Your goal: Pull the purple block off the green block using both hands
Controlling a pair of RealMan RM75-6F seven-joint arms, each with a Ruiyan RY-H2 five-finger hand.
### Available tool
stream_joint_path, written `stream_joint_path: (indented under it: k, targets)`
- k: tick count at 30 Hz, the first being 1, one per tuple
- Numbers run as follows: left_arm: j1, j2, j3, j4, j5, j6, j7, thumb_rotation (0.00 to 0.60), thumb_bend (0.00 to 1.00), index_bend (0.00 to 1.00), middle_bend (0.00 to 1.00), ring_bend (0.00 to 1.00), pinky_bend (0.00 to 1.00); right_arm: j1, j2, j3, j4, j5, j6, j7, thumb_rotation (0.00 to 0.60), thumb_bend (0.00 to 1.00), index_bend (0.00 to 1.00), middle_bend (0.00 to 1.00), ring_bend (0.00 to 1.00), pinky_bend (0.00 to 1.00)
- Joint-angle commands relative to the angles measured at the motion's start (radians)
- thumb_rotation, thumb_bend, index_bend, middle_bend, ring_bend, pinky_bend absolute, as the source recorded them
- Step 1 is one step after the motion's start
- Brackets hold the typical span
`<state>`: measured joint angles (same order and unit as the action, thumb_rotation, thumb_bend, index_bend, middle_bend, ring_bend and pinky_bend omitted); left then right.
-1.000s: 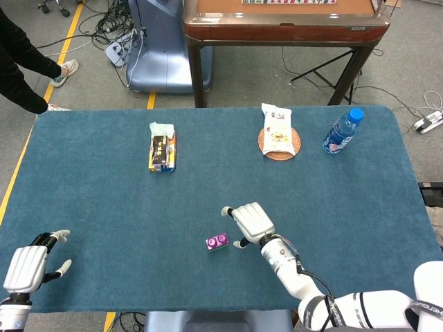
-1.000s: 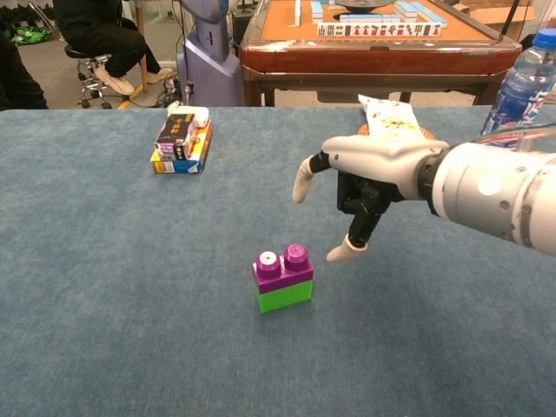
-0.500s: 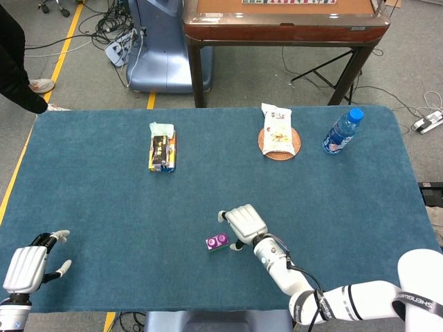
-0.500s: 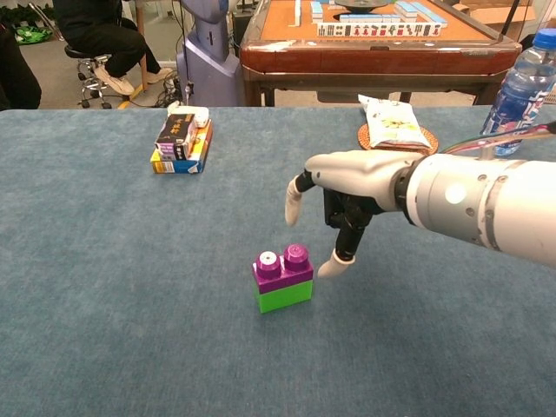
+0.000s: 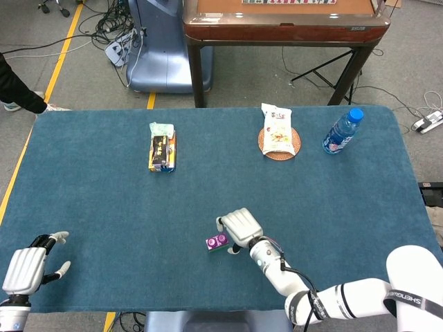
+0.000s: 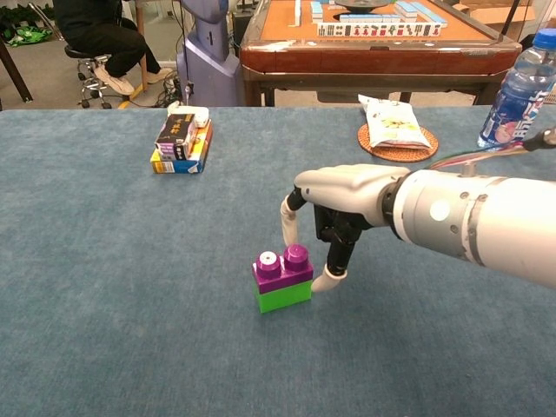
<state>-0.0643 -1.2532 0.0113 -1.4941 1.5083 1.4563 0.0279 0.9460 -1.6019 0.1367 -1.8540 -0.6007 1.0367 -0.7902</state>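
Note:
The purple block (image 6: pixel 281 265) sits stacked on the green block (image 6: pixel 285 295) on the blue table (image 6: pixel 104 287), near its front middle. My right hand (image 6: pixel 340 207) hovers just right of and behind the stack, holding nothing. One fingertip hangs behind the purple block and the thumb reaches down beside the stack's right face; contact is unclear. From the head view the right hand (image 5: pixel 240 225) lies against the small purple block (image 5: pixel 217 241). My left hand (image 5: pixel 26 268) rests far off at the front left corner, fingers apart and empty. The chest view does not show it.
A stack of small boxes (image 6: pixel 180 139) lies at the back left. A snack bag on a round coaster (image 6: pixel 393 124) and a water bottle (image 6: pixel 519 94) stand at the back right. A wooden game table (image 5: pixel 284 24) stands beyond the far edge.
My right hand has moved left and lower, closing in on the stacked blocks until its fingers flank the purple block. The left hand and the blocks have stayed put.

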Motion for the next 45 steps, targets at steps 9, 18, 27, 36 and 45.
stream_joint_path:
  k: [9,18,27,36,45]
  targets:
    - [0.003,-0.002,0.002,0.005,-0.001,-0.001,-0.003,0.600,0.25,0.32,0.36,0.29,0.59,0.021,-0.011,-0.010,0.019,0.013,0.000,0.018,0.600,0.09,0.43,1.00,1.00,1.00]
    - [0.004,-0.006,0.004,0.010,-0.001,-0.003,-0.005,0.600,0.25,0.32,0.36,0.29,0.59,0.031,-0.016,-0.014,0.031,0.014,-0.003,0.042,0.600,0.17,0.46,1.00,1.00,1.00]
    - [0.007,-0.008,0.006,0.013,0.000,-0.003,-0.007,0.600,0.25,0.32,0.36,0.29,0.59,0.039,-0.023,-0.018,0.045,0.020,-0.001,0.055,0.600,0.25,0.47,1.00,1.00,1.00]
    - [0.008,-0.011,0.007,0.017,0.000,-0.006,-0.011,0.600,0.25,0.32,0.36,0.29,0.59,0.048,-0.032,-0.020,0.059,0.026,-0.009,0.068,0.600,0.31,0.49,1.00,1.00,1.00]
    - [0.004,-0.012,0.002,0.014,0.003,-0.003,-0.017,0.600,0.25,0.32,0.36,0.29,0.59,0.030,0.004,-0.016,0.039,-0.022,-0.043,0.142,0.600,0.39,0.57,1.00,1.00,1.00]
